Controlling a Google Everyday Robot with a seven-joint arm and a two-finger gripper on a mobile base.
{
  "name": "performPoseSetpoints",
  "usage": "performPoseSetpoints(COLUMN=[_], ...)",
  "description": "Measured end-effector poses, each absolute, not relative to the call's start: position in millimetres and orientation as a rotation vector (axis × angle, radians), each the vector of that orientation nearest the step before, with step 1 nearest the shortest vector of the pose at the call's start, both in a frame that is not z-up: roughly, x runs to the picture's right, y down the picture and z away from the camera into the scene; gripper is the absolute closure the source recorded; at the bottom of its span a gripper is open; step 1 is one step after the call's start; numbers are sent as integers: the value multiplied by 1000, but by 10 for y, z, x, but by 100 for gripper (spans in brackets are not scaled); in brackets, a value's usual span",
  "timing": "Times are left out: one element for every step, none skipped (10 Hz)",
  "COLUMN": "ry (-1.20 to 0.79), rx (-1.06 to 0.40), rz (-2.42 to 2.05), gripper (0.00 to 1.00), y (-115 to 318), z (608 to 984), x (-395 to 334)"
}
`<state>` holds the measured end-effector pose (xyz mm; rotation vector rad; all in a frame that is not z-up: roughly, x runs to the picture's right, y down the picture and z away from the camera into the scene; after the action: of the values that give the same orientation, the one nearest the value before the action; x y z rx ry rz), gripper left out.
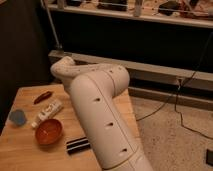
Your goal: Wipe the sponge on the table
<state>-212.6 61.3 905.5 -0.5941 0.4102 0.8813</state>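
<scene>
The light wooden table [20, 150] fills the lower left of the camera view. I see no sponge on it; it is hidden or out of view. My white arm [100, 115] rises from the bottom edge and bends over the table's right half, ending in a rounded joint [63, 69] above the far edge. The gripper itself does not show in this view.
On the table lie a round blue cup-like thing [17, 117], an orange bowl [49, 131], a black-and-white striped block [78, 145], a white bottle [47, 112] and a reddish-brown item [42, 96]. A dark shelf unit [130, 35] stands behind. Speckled floor with cables [175, 125] lies to the right.
</scene>
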Motion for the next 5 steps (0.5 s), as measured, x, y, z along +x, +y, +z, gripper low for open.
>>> performPoseSetpoints(ry=[401,398,396,399,402], rx=[-598,-605,-615,-627,-638], rz=[861,841,830,821,814], gripper=[100,100,100,100,100], y=[665,758,847,943,1018], z=[8982,8895,8821,8769,8730], x=[-2169,-2188,-2192,-2175,-2162])
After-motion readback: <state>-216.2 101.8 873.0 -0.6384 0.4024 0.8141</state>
